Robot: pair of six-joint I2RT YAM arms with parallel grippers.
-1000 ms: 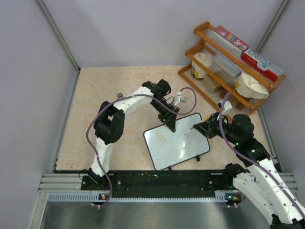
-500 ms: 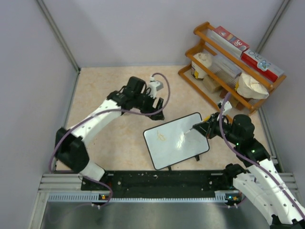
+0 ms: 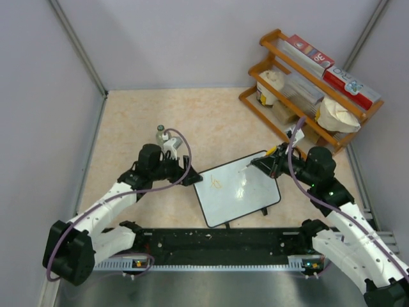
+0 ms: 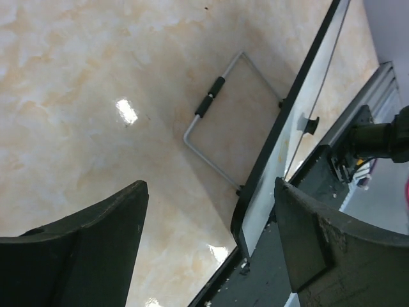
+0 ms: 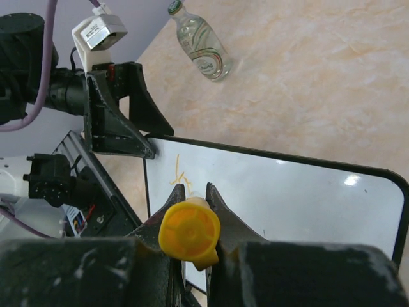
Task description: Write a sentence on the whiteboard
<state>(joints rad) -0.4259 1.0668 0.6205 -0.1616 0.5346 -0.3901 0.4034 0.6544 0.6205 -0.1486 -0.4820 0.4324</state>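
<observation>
Beige table (image 3: 128,121) holds the whiteboard (image 3: 239,192) near its middle, with an orange scribble (image 3: 216,184) on it. Your left gripper (image 3: 190,180) is wide open beside the board's left corner, holding nothing. Your right gripper (image 5: 192,192) pinches a yellow marker (image 5: 190,231) over the board.

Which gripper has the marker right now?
The right gripper, its jaws shut on the yellow-ended marker over the whiteboard. The left gripper is open and empty beside the board's left edge.
</observation>
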